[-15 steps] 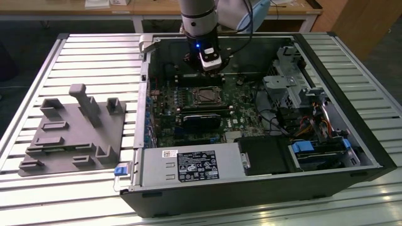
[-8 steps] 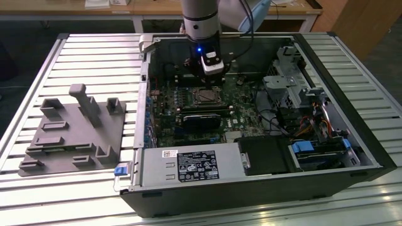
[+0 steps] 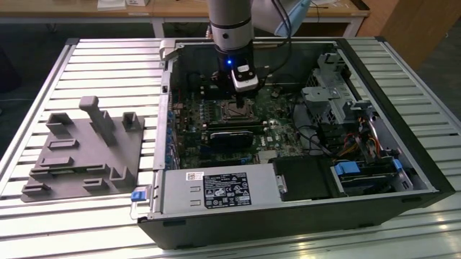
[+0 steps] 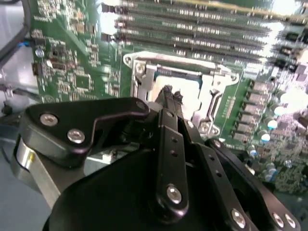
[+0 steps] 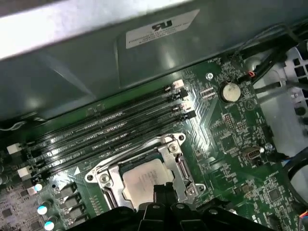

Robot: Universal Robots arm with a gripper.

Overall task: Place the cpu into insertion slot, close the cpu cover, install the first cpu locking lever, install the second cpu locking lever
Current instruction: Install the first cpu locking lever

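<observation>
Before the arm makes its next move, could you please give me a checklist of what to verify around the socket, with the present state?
1. The cpu lies flat in the socket: ok.
2. The cpu cover lies down around the cpu: ok, as far as it appears.
3. Both locking levers are latched: cannot tell.
4. The gripper is over the socket, at the cpu's edge: ok.
5. The gripper is touching the cpu: cannot tell.

Overhead light is glaring off the slatted metal table [image 3: 101, 59] around the dim computer case [image 3: 288, 226]; in the second wrist view, the gripper [image 4: 167, 91] is blurring, memory slots [image 4: 192, 24] washing out.
</observation>
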